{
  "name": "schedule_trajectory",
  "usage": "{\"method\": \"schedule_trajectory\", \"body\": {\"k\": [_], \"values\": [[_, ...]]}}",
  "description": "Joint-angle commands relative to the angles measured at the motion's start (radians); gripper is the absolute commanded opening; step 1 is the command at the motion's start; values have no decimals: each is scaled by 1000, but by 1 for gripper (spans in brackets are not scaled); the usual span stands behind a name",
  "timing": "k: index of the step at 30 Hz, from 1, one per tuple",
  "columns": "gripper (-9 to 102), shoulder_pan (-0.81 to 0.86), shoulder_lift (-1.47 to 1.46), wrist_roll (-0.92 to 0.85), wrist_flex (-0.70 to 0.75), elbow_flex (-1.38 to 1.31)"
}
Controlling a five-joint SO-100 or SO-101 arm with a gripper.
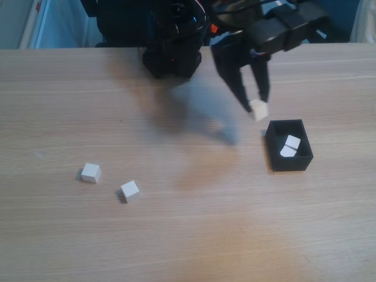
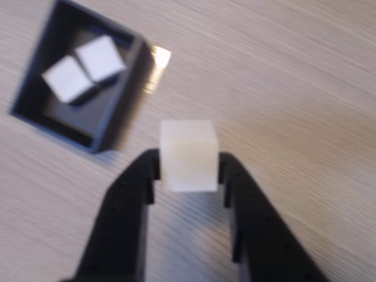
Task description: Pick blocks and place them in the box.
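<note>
My black gripper (image 1: 257, 107) is shut on a cream block (image 1: 258, 110), held in the air just left of and above the black box (image 1: 275, 150). In the wrist view the block (image 2: 188, 155) sits clamped between the two fingertips of the gripper (image 2: 188, 170), with the box (image 2: 120, 108) at the upper left. Two blocks (image 1: 291, 145) lie inside the box, side by side (image 2: 85, 67). Two more blocks rest on the table at the left, one (image 1: 91, 173) farther left and one (image 1: 130, 190) nearer the front.
The arm's black base (image 1: 171, 53) stands at the back centre of the wooden table (image 1: 194, 235). Light-coloured items sit behind the table's far edge.
</note>
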Motion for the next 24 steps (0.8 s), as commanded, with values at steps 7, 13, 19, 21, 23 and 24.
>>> {"method": "schedule_trajectory", "body": {"k": [7, 13, 19, 21, 23, 24], "values": [[0, -155, -216, 183, -49, -221], [0, -183, -314, 232, -64, -279], [6, -190, -356, 256, -78, -290], [8, -190, -362, 258, -78, -291], [10, -186, -368, 258, -83, -291], [10, -183, -368, 258, -83, -291]]}}
